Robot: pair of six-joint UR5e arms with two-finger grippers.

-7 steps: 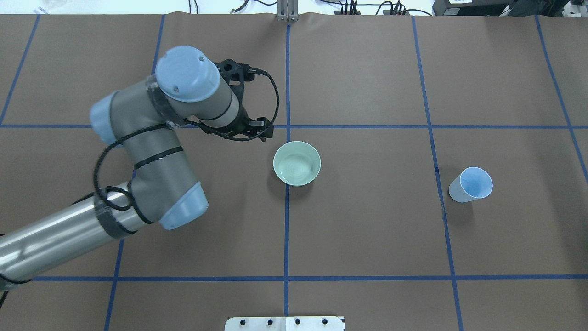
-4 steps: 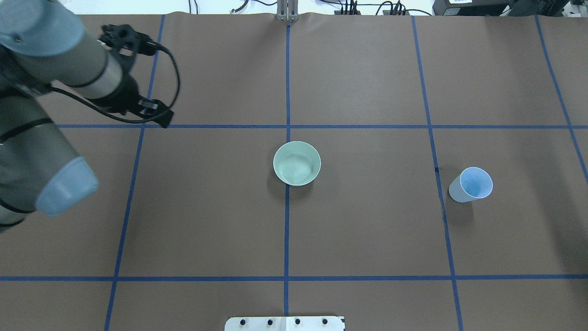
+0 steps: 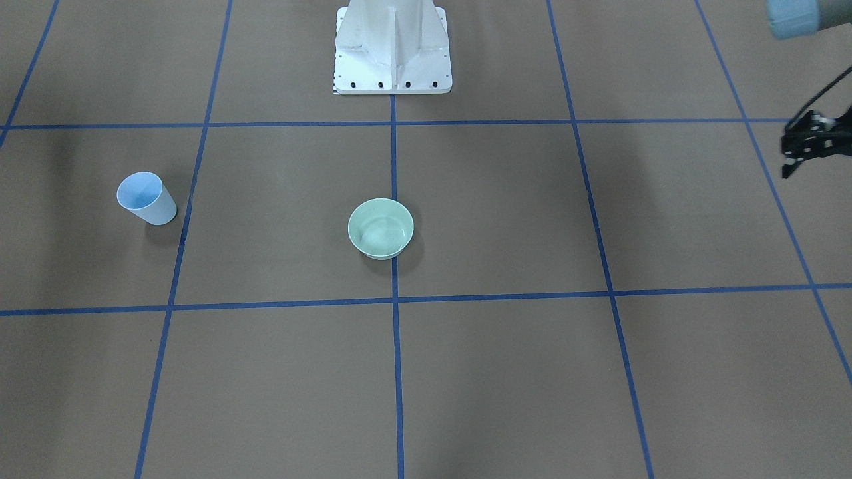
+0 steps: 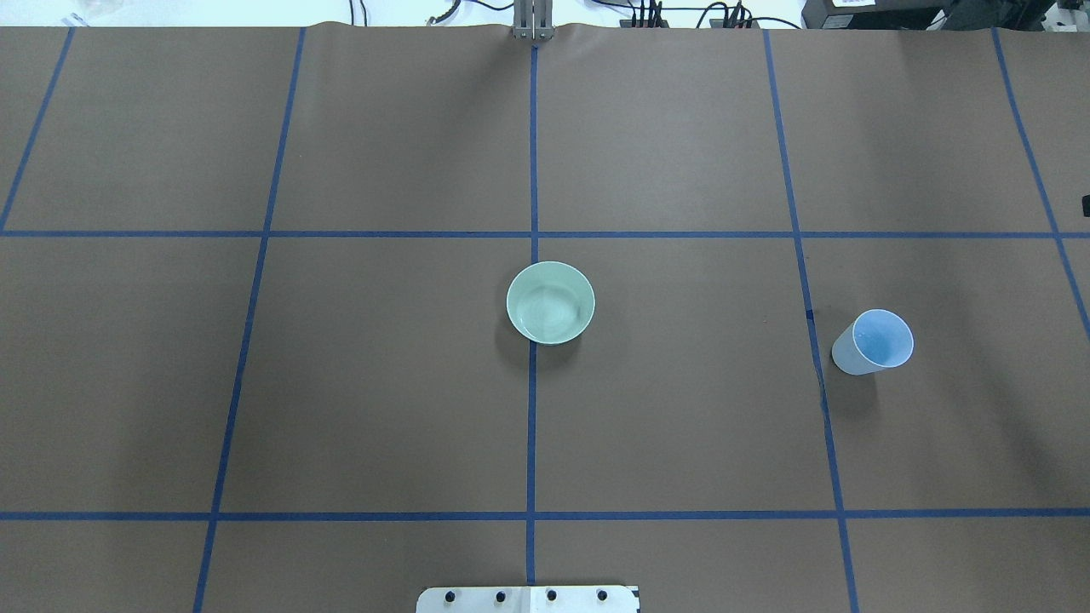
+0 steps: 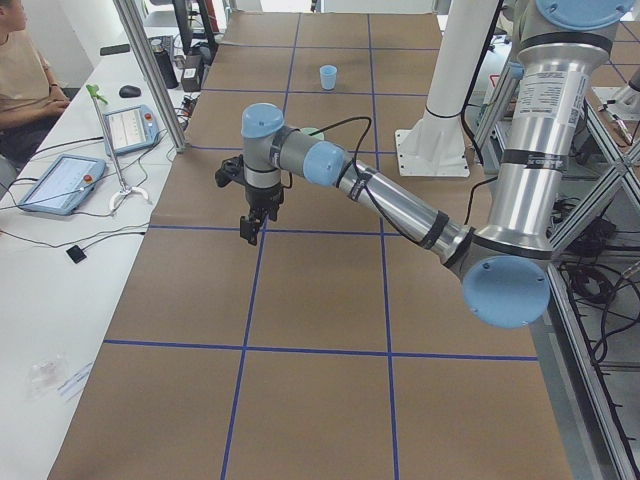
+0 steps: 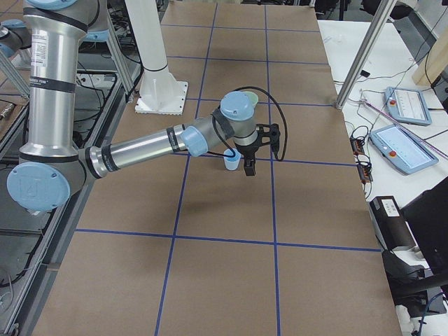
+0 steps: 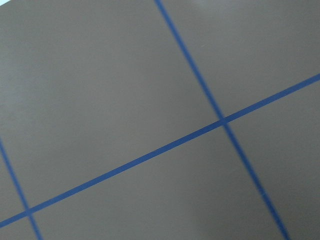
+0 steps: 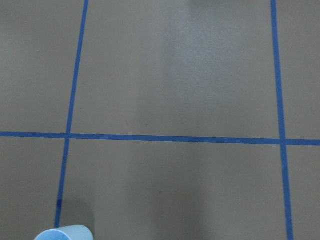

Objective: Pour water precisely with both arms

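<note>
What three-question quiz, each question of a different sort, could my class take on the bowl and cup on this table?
1. True or false: the cup lies on its side.
2. Which stands on the centre tape line of the table? A. bowl B. cup C. neither
3. Fill in: the cup stands on the robot's ____ side of the bowl.
Key: 1 false; 2 A; 3 right.
</note>
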